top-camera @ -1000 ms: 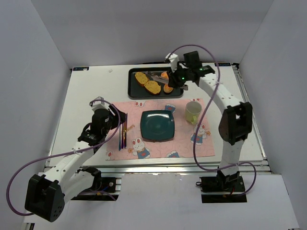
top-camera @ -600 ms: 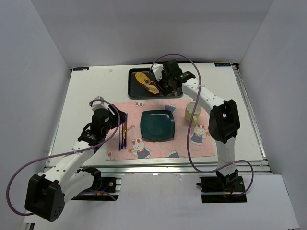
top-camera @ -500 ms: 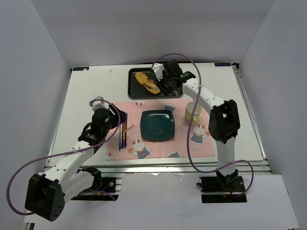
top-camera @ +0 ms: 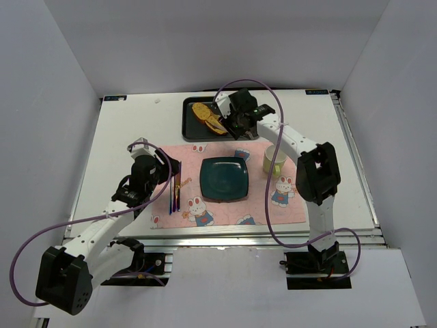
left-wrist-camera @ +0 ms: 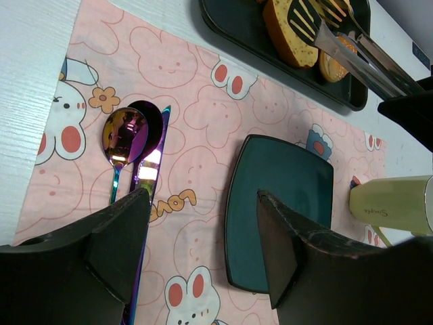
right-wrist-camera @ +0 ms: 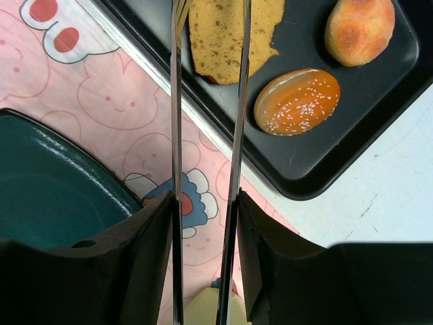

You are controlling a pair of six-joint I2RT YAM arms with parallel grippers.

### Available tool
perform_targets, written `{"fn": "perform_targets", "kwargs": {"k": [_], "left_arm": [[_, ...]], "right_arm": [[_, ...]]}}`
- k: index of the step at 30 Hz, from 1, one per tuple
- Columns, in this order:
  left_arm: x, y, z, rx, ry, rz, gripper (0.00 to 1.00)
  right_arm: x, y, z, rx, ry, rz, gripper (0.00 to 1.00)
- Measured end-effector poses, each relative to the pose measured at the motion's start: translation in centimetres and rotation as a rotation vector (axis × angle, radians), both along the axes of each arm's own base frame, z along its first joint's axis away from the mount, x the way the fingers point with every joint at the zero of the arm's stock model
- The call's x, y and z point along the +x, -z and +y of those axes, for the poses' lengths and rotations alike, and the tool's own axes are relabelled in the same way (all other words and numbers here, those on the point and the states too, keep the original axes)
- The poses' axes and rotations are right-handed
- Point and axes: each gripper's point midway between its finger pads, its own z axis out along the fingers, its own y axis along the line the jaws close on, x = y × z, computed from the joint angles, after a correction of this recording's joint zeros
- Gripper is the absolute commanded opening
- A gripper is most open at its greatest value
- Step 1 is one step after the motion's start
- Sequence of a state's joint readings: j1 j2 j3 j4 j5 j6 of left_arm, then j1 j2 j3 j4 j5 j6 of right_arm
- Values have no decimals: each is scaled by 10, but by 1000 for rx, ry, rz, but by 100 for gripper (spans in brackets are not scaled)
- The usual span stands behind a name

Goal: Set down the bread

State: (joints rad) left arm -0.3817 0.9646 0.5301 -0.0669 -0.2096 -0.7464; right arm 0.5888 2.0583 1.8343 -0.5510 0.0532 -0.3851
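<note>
**Bread slice (right-wrist-camera: 210,40) in tray (right-wrist-camera: 338,128), tongs (right-wrist-camera: 176,135) straddling it**

Right gripper (right-wrist-camera: 203,210) is clamped on the tongs' two thin polished steel arms, one against each finger. The arms run out over the black, round-cornered tray, which sits mid far edge of the white table (top-camera: 136,130). From the top view the tongs point roughly toward the far-left corner.

The slice lies flat in the tray's left half. It is tan, speckled and ragged-edged. Its long axis runs roughly along the tongs and its far end is cut off in the right wrist view. One tong arm sits on each side. Left wrist view shows slotted heads on the bread, but I can't tell if it's actually pinched.

Breads seen from the right wrist: 3.
- 1 flat slice
- 1 glossy orange sesame bun (right-wrist-camera: 296,101)
- 1 plain round roll (right-wrist-camera: 358,30)

On the pink bunny-print placemat (top-camera: 259,205), along the near edge:
- 1 square teal glazed plate (top-camera: 224,179) in the middle
- 1 pale yellow-green mug (top-camera: 274,159) just right of the plate
- 2 iridescent spoons (left-wrist-camera: 125,135) and 1 iridescent knife (left-wrist-camera: 154,159), side by side to the left of the plate

Left gripper (left-wrist-camera: 201,196) hangs over the cutlery, fingers spread wide, holding nothing.
</note>
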Motion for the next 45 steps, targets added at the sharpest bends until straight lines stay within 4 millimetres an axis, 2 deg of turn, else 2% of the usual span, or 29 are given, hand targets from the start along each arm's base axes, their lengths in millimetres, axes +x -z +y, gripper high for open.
{"fn": "perform_targets", "kwargs": {"k": [6,15,20,26,33,37,41,45], "left_arm": [[0,0,0,-1,0,-1,74],[0,-1,0,-1,0,-2,74],[0,-1,0,-2,0,-4,74],[0,-1,0,-2,0,-4,74],[-2,-4,1,-9,-2,-15,74],[-4,-6,1,-12,-2,-22,74],[-4,-7,2,-13,-2,-27,74],[-4,-7,2,-13,-2,-26,74]], "right_arm": [[-5,3,5,12,6,14,46],[-15,31,-2,-53,54,51,46],[-14,31,-1,-76,63,28,42],[-14,31,2,-110,52,-5,32],[-17,32,3,-129,39,-9,7],[-19,33,4,-117,28,3,0],[-24,23,10,-78,-1,13,0],[-30,-10,13,-3,-34,-14,0]]}}
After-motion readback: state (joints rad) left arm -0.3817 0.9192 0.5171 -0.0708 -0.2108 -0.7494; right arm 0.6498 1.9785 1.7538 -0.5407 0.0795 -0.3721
